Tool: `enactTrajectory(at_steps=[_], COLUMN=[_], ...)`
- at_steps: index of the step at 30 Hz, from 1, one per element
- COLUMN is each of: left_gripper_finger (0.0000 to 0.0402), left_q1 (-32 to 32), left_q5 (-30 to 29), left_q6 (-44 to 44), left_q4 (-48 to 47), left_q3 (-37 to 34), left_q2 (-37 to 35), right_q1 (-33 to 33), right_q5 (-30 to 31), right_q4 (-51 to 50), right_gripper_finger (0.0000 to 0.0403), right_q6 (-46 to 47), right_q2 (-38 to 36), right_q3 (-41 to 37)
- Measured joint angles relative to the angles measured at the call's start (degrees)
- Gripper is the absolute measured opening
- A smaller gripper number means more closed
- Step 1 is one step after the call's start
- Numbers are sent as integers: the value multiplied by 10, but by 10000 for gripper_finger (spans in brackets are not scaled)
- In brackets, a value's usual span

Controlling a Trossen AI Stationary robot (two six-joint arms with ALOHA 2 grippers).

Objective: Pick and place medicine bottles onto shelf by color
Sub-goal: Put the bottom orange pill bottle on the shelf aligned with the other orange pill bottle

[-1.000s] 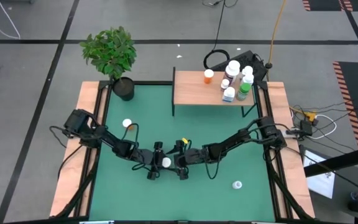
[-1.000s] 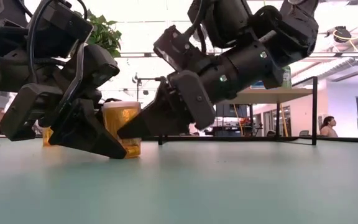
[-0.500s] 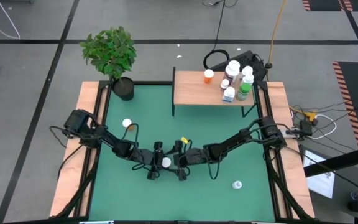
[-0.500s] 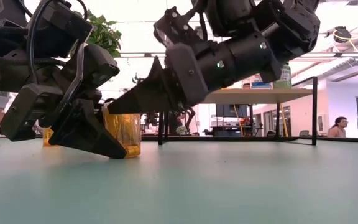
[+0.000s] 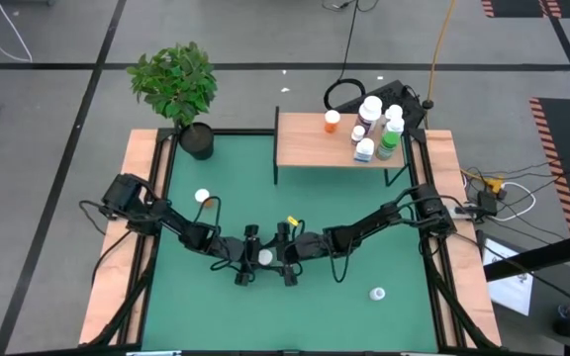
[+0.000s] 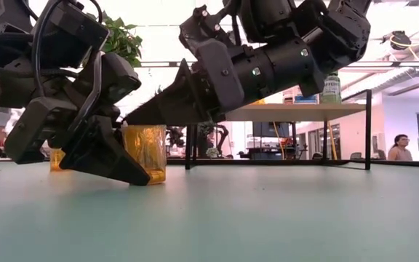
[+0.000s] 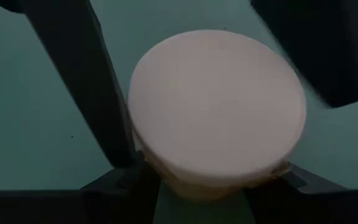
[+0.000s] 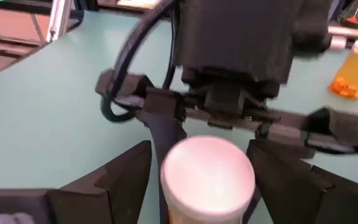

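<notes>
- Grippers meet at table centre in the high view: left gripper (image 5: pixel 250 259) clenches the amber bottle (image 5: pixel 263 258); right gripper (image 5: pixel 283 259) flanks it at 3 o'clock, fingers apart.
- Low view: bottle (image 6: pixel 145 153) upright on the table (image 6: pixel 268 218), bare surface toward 3 o'clock.
- Shelf (image 5: pixel 315 141) stands at 12 o'clock.

Both arms reach low to the middle of the tabletop, wrists angled down toward each other. The left gripper (image 5: pixel 248 260) has its jaws clamped; the right gripper (image 5: pixel 282 259) faces it, jaws spread.
</notes>
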Motion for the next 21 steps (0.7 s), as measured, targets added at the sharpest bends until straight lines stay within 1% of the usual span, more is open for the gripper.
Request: enactTrajectory(at_steps=[7,10,14,17,21], left_gripper_finger=[195,195,196,196,196], left_q1=[0,0,1,1,2], left_q5=[-1,-2,-2,-2,-6], left_q6=[-22,-53,-73,-89,-109], left_q4=[0,0,0,-4,-16], left_q3=[0,0,0,0,1], left_q2=[0,0,0,0,0], right_q1=[-3,-4,-4,-8,-15], right_q5=[1,3,5,2,0], right_q4=[-16,-18,-26,-55,-126], right_gripper_finger=[247,243,230,218,210], right_q6=[9,9,12,24,38], right_q2=[0,0,-2,-15,-47], right_q3=[0,0,0,0,0])
